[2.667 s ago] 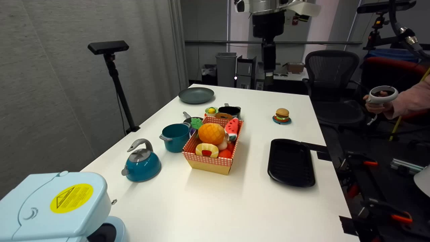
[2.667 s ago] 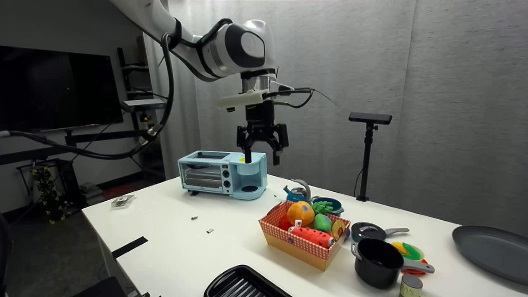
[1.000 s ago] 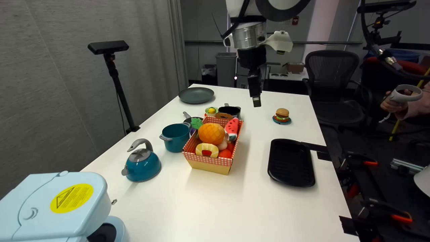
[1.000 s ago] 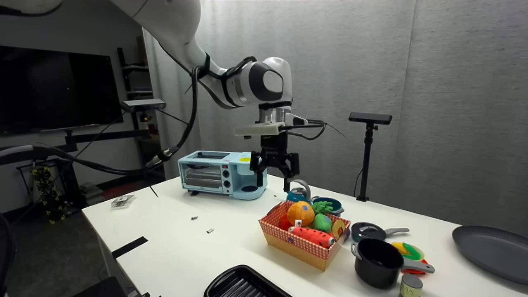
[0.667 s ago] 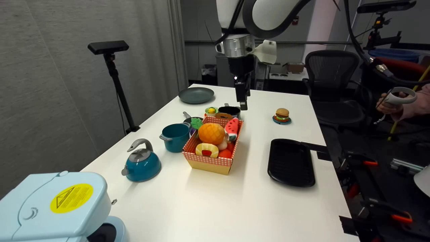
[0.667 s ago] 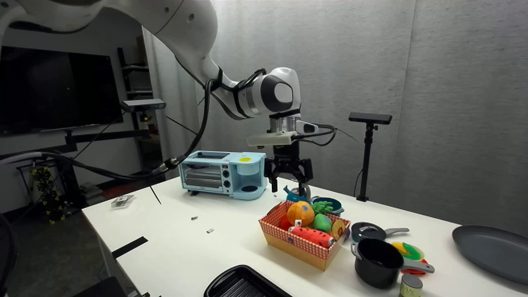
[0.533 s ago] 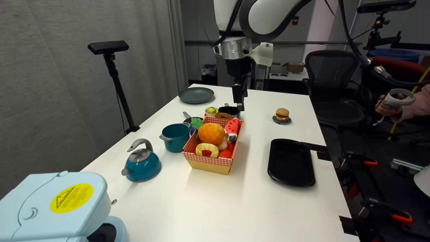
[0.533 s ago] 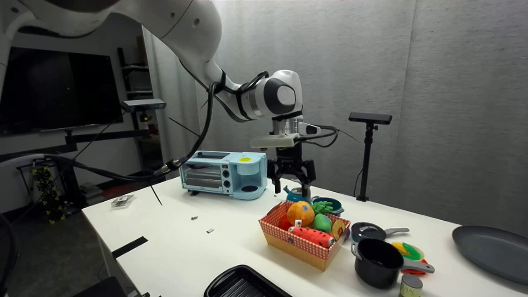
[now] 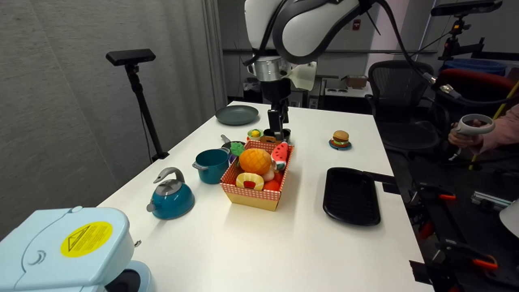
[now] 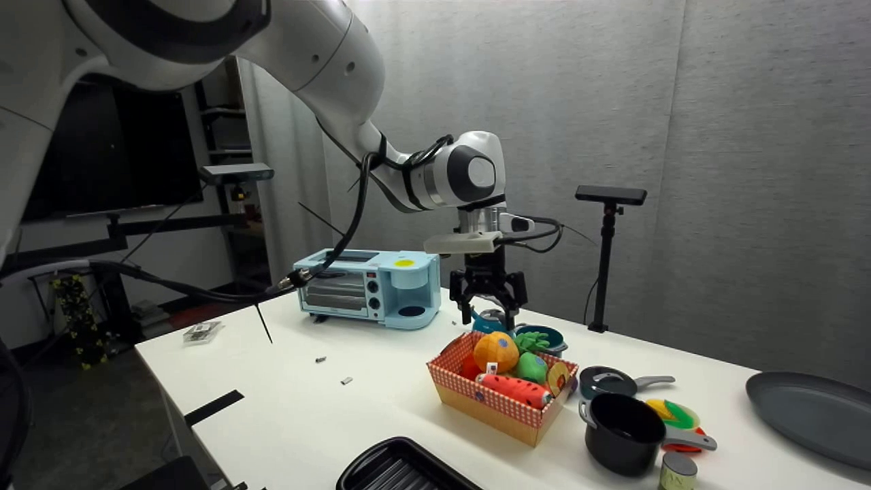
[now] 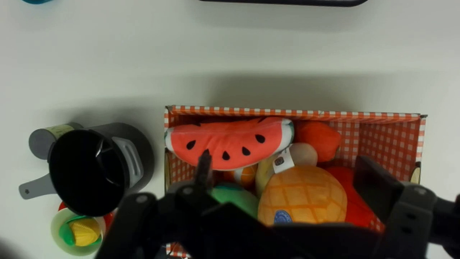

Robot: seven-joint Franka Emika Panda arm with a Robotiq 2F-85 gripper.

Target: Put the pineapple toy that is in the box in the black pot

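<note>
The pineapple lies in the box, in the wrist view's lower middle, below the wide-spread gripper.

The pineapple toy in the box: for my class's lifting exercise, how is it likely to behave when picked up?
The pineapple has a plump, stuffed look, so it will probably squash slightly and feel light. Being rounded, it might twist if gripped off-centre. Its green leaves spread in soft-looking lobes, so they may flop.
</note>
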